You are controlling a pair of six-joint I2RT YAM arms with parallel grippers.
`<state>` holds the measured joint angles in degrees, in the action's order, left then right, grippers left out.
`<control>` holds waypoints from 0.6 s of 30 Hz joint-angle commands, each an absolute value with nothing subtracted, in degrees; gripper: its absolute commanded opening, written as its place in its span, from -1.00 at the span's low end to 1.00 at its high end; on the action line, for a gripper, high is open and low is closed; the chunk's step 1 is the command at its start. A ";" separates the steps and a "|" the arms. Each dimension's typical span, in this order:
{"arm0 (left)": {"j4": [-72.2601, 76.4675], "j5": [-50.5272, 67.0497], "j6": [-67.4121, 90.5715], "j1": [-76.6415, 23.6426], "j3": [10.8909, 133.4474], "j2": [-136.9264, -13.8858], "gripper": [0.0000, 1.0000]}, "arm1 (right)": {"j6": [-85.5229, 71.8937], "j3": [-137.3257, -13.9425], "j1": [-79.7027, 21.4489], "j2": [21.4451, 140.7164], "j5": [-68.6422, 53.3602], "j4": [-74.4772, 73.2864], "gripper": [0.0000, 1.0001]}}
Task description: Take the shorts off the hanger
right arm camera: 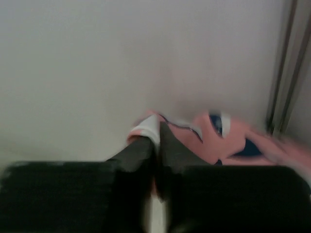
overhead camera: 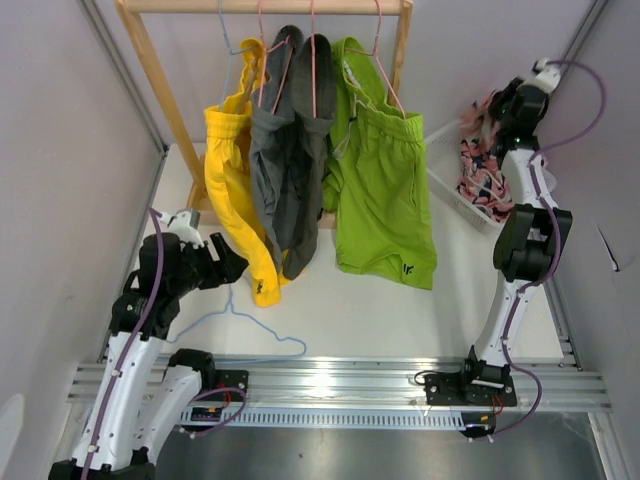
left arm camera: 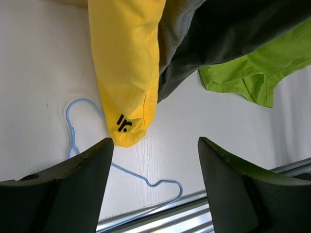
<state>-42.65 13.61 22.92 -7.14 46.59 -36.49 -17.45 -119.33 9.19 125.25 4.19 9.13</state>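
Yellow shorts point(overhead camera: 235, 190), dark grey shorts point(overhead camera: 290, 160) and lime green shorts point(overhead camera: 385, 190) hang on hangers from the wooden rack point(overhead camera: 265, 6). My left gripper point(overhead camera: 232, 262) is open and empty, low beside the yellow shorts' hem point(left arm camera: 127, 121). My right gripper point(overhead camera: 500, 108) is shut on the pink patterned shorts point(overhead camera: 482, 160), holding them up over the white basket point(overhead camera: 452, 192) at the back right. In the right wrist view the pink fabric point(right arm camera: 204, 138) is pinched between the fingers point(right arm camera: 138, 150).
An empty light blue hanger point(overhead camera: 245, 325) lies on the white table near the left arm; it also shows in the left wrist view point(left arm camera: 75, 136). A metal rail point(overhead camera: 330, 385) runs along the near edge. Grey walls stand on both sides.
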 commanded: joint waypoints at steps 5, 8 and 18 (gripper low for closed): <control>-54.57 -0.07 29.52 -13.00 49.66 -42.36 0.50 | -21.71 -105.84 7.73 111.72 -2.98 6.33 0.99; -56.34 -6.49 33.91 -17.92 48.78 -44.47 0.51 | -24.33 -94.86 8.52 103.56 -0.70 8.51 0.99; -46.59 -14.69 28.66 -16.55 52.38 -58.96 0.52 | -33.05 -65.84 8.09 70.95 -5.53 11.17 0.99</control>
